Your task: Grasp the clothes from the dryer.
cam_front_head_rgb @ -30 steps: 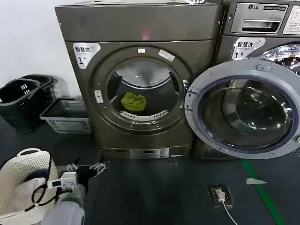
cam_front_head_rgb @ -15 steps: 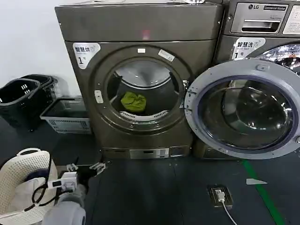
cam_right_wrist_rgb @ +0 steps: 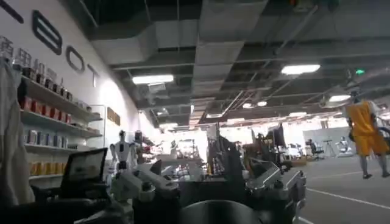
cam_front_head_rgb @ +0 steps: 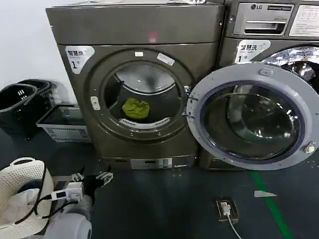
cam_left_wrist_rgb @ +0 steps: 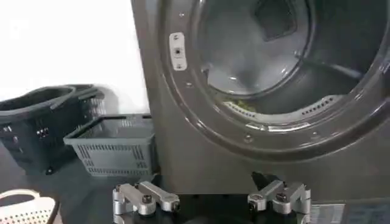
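The dryer (cam_front_head_rgb: 134,25) is bronze-grey with a "1" sticker. Its grey-rimmed glass door (cam_front_head_rgb: 251,117) is swung open to the right. The clothes (cam_front_head_rgb: 136,108), a small yellow-green bundle, lie low inside the drum near its lip. My left gripper (cam_front_head_rgb: 92,177) hovers low over the dark floor, in front of and below the dryer's left side, open and holding nothing. In the left wrist view the left gripper (cam_left_wrist_rgb: 210,204) faces the dryer (cam_left_wrist_rgb: 183,152) just below the round mouth. My right gripper (cam_right_wrist_rgb: 210,189) points away into the room behind, open and empty.
Two dark baskets (cam_front_head_rgb: 20,104) and a grey crate (cam_front_head_rgb: 62,122) stand left of the dryer. A white perforated basket (cam_front_head_rgb: 20,194) sits at my lower left. A silver LG machine (cam_front_head_rgb: 269,30) stands behind the open door. A floor socket with cable (cam_front_head_rgb: 224,209) lies by a green line (cam_front_head_rgb: 269,199).
The dryer and its open door have slid to the left in the head view. The left gripper keeps about the same place, still open and empty.
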Tool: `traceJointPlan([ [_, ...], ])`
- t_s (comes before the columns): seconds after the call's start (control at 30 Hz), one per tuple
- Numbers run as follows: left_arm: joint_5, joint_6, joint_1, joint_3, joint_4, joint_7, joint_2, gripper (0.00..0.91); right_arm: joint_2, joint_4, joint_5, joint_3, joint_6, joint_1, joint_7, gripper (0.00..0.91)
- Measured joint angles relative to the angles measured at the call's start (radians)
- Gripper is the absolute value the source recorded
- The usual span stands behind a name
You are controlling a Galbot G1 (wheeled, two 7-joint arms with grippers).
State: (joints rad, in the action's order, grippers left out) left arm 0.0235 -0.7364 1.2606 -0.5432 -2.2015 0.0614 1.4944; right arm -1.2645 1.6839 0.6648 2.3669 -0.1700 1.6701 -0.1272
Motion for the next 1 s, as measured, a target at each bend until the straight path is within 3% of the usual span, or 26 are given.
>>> traceJointPlan([
  [1.0,0.026,0.0,0.009,0.024,0.0,-0.035,0.007,0.907,0.008,-0.022,0.008,0.016,0.016,0.004,-0.014,0.907],
])
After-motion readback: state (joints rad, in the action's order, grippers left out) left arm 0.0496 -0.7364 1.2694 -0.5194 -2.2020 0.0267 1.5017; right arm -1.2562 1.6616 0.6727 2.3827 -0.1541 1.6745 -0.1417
